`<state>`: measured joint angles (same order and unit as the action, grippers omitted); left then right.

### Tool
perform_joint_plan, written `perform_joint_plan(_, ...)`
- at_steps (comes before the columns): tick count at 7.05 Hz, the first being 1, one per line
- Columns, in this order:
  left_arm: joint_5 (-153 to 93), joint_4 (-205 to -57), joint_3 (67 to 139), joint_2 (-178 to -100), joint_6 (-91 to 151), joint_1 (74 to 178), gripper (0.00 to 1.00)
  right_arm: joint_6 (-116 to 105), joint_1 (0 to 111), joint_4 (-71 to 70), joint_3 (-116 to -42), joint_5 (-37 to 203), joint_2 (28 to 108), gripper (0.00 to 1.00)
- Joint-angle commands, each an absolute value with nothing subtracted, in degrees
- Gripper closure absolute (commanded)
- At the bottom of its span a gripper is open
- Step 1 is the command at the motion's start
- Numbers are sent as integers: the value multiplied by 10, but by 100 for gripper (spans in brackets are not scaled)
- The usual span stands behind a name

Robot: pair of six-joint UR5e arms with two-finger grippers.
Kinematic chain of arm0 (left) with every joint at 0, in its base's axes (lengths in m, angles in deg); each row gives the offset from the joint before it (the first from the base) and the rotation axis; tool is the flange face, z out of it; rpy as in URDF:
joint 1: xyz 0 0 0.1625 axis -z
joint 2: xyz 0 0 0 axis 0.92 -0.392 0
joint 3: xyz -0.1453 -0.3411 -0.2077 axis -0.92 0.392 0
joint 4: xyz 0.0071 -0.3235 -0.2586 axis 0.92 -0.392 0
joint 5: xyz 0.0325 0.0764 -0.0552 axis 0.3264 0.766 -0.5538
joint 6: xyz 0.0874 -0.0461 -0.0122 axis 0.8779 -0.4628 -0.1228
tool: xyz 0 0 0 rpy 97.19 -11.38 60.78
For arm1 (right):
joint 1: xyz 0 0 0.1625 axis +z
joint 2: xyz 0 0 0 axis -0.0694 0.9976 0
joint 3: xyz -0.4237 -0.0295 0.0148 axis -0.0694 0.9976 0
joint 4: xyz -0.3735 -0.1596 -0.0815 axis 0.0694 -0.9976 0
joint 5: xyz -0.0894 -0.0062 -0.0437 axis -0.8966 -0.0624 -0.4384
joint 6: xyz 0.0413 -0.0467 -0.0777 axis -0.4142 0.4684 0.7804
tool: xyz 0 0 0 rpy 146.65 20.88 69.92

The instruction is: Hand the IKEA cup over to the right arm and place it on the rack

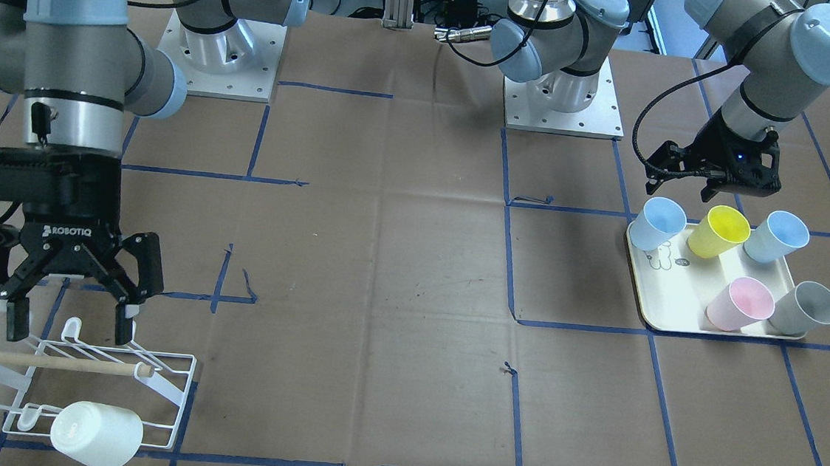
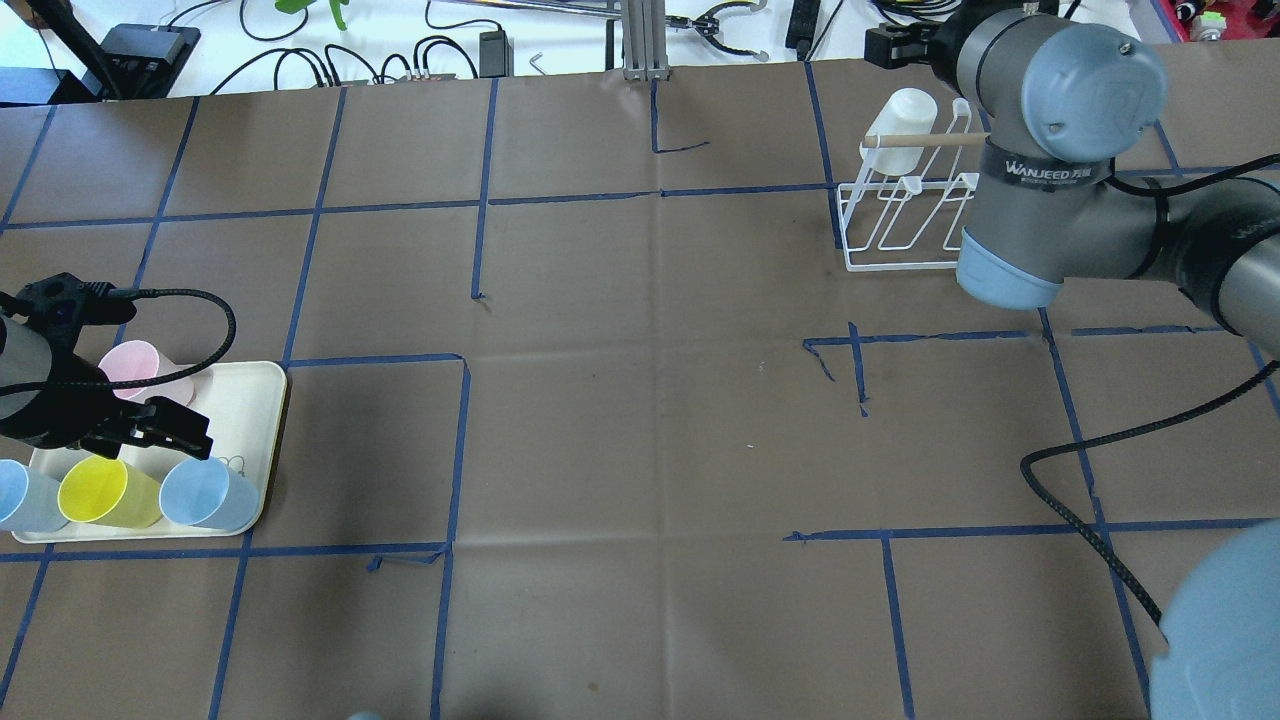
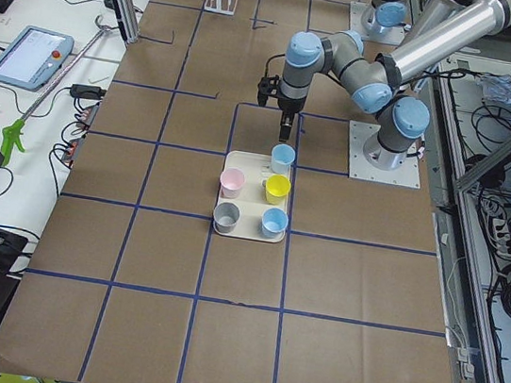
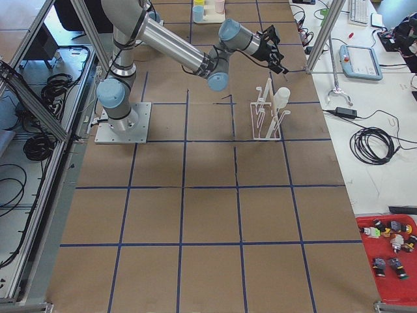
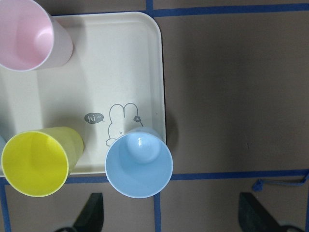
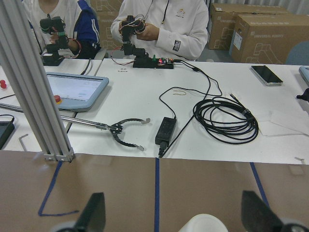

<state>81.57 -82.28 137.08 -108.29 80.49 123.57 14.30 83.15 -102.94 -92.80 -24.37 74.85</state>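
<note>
Several IKEA cups stand on a cream tray (image 1: pixel 664 312): two light-blue ones (image 1: pixel 662 223) (image 1: pixel 778 236), a yellow one (image 1: pixel 719 231), a pink one (image 1: pixel 739 303) and a grey one (image 1: pixel 809 308). My left gripper (image 1: pixel 681 189) hovers open over the tray's robot-side edge. In the left wrist view a blue cup (image 5: pixel 139 164) sits just ahead of its spread fingers (image 5: pixel 91 215), beside the yellow cup (image 5: pixel 36 162). My right gripper (image 1: pixel 71 326) hangs open and empty just above the white wire rack (image 1: pixel 152 375). A white cup (image 1: pixel 97 434) rests on the rack's far prongs.
Both arm bases (image 1: pixel 222 47) (image 1: pixel 563 89) are bolted at the robot side of the brown, blue-taped table. Beyond the rack's edge stands a white bench (image 6: pixel 203 96) with cables, a pendant (image 6: pixel 72 89) and seated people (image 6: pixel 159 24). An aluminium post (image 6: pixel 34 96) rises there.
</note>
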Motion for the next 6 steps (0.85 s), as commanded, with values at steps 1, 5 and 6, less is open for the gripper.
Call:
perform_joint_plan(1, 812, -774, 1399, -1114, 814, 1236, 3, 33, 870, -1018, -981, -242, 834, 0)
perform_joint_plan(5, 821, -715, 1452, -1136, 818, 1236, 3, -441, 929, -1069, -1057, -234, 876, 0)
perform_joint_plan(6, 824, -701, 1452, -1148, 818, 1236, 3, -510, 937, -1103, -1072, -234, 875, 0)
